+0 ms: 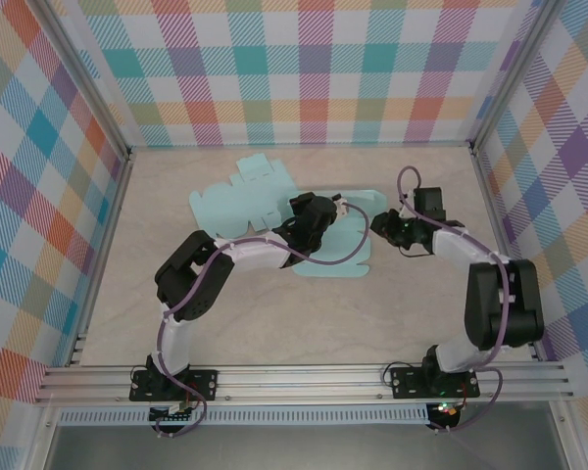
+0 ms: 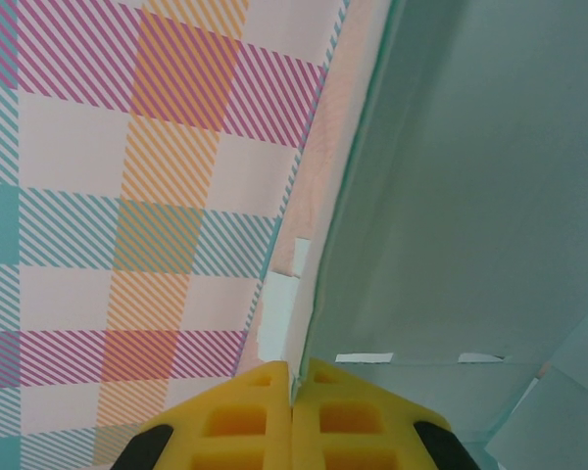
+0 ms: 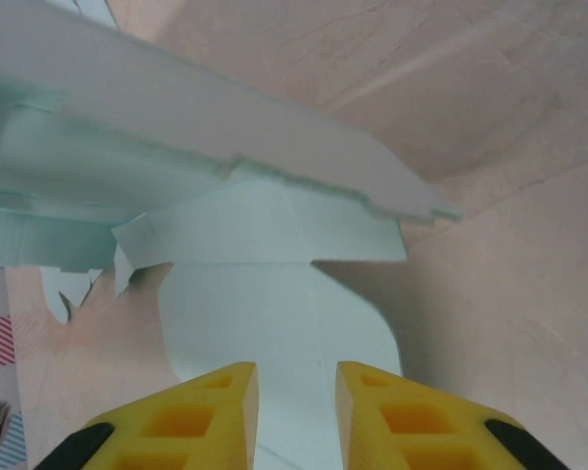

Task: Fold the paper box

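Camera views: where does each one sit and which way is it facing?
Top external: above and behind, looking down at the table, left arm, right arm and paper box.
Left wrist: on the left arm, looking along the left gripper, shut on a box panel's edge, plaid wall beyond.
Right wrist: on the right arm, looking along the right gripper, open and facing a box flap.
Shared: all show the paper box.

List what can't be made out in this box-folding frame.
Left wrist: which paper box panel the left gripper pinches; frame edges cut it off.
Top external: that pinch point, hidden under the left arm.
Right wrist: whether the right gripper touches the flap or hovers above; head-on angle.
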Action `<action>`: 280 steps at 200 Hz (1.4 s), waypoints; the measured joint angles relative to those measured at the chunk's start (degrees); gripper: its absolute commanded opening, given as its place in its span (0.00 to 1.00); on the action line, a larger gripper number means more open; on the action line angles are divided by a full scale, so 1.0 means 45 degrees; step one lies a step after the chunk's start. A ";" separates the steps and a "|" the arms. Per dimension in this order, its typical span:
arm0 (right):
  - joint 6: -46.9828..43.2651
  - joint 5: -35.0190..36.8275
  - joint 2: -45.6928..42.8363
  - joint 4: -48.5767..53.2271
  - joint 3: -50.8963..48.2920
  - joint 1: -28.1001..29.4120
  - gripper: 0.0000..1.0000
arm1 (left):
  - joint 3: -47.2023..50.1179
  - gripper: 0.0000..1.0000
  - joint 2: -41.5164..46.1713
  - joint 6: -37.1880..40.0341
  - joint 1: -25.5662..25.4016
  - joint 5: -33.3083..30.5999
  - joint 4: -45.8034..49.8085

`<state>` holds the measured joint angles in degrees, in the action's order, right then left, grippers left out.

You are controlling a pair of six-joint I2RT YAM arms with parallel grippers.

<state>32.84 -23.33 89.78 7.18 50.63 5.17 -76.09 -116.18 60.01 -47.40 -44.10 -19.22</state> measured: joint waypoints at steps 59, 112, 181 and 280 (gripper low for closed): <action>0.0214 0.0024 0.1982 -0.0991 0.1064 -0.0257 0.30 | 0.0214 0.00 0.0029 -0.0194 0.0000 0.0063 0.0044; 0.0442 -0.0165 0.2817 -0.1486 0.1273 -0.0311 0.38 | 0.0214 0.00 0.0029 -0.0398 0.0000 0.0058 0.0209; 0.1379 -0.1540 0.3041 -0.2929 0.1059 -0.0316 0.22 | 0.0078 0.00 -0.0019 -0.0714 0.0000 -0.0282 0.0384; 0.3084 -0.2497 0.3045 -0.5124 0.0398 -0.0277 0.27 | -0.0568 0.00 -0.0627 -0.1151 -0.0049 -0.0593 0.0811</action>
<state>46.72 -34.57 103.48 -15.88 52.42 3.92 -78.65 -119.00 54.83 -47.62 -46.76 -15.57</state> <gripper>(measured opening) 0.261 0.049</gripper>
